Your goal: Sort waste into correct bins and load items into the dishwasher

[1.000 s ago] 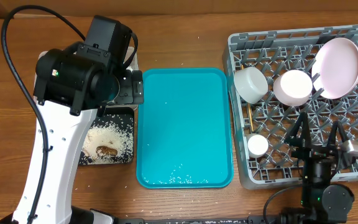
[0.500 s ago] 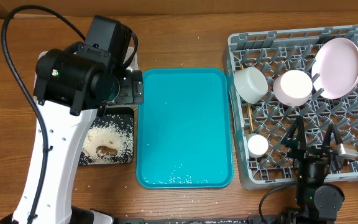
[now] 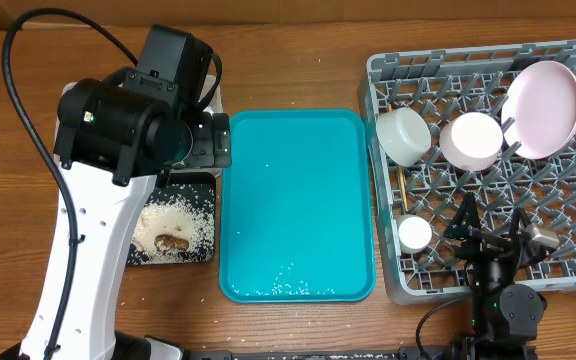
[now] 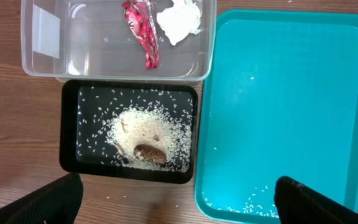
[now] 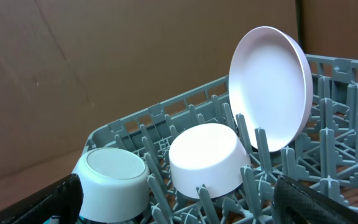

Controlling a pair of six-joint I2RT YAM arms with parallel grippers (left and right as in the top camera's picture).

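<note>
Left end effector [image 4: 176,186] is open and empty; the tub [image 4: 42,62] with wrapper [image 4: 140,28] and napkin [image 4: 179,18] sits just ahead. Right end effector [image 3: 493,228] is open too; the rack [image 3: 378,65] with plate [image 3: 545,108] is ahead. Sorting looks done. Next, maybe clear stray rice [image 4: 253,208] off the teal tray [image 4: 291,93].

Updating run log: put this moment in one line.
left pincer, right pincer open; plate, pink bowl, white bowl, cup in dish rack; wrapper, napkin in clear tub; rice in black tray, some on teal tray

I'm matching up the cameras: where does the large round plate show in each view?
Overhead: plate at top right, on edge in the grey rack.
Left wrist: not in it.
Right wrist: plate upper right, standing upright.
Shared landmark: the bowl right beside it.
</note>
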